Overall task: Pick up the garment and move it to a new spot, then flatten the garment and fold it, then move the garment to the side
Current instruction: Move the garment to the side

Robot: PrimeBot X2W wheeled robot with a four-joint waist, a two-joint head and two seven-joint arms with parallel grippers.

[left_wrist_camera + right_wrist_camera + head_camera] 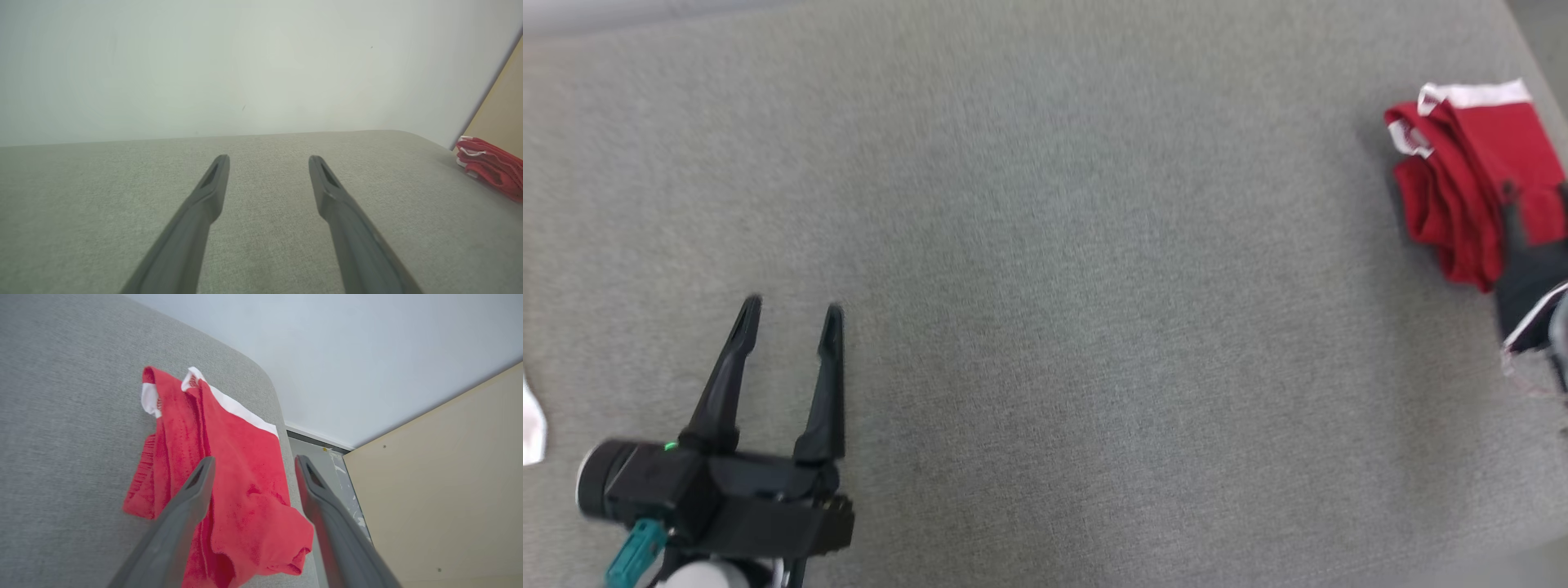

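**Both grippers open, red garment at the far right of the surface**

Your left gripper (792, 309) sits at the lower left of the head view. Its two long dark fingers are spread apart with nothing between them. Its own wrist camera shows the left gripper (268, 159) the same way, both fingers wide over bare cloth. Under it lies the grey woven fabric surface (1045, 245), which runs right across the head view. In the left wrist view that surface (81, 192) ends against a pale plain wall (245, 61).

Your right gripper (254, 459) also has its fingers apart and grips nothing. In the right wrist view one finger crosses in front of the crumpled red garment with white trim (245, 473). The other finger stands past the rim of the grey surface (61, 416). You cannot tell from this whether either finger touches the cloth.

The red garment (1470, 163) lies bunched in folds near the right edge of the surface, well apart from the left gripper. The left wrist view catches the garment (490, 167) at the far right, beside a beige flat board (506, 102). That board (449, 477) stands beyond the surface's rounded corner, with a strip of grey floor (327, 457) between them. A small white scrap (531, 416) shows at the left edge of the head view.
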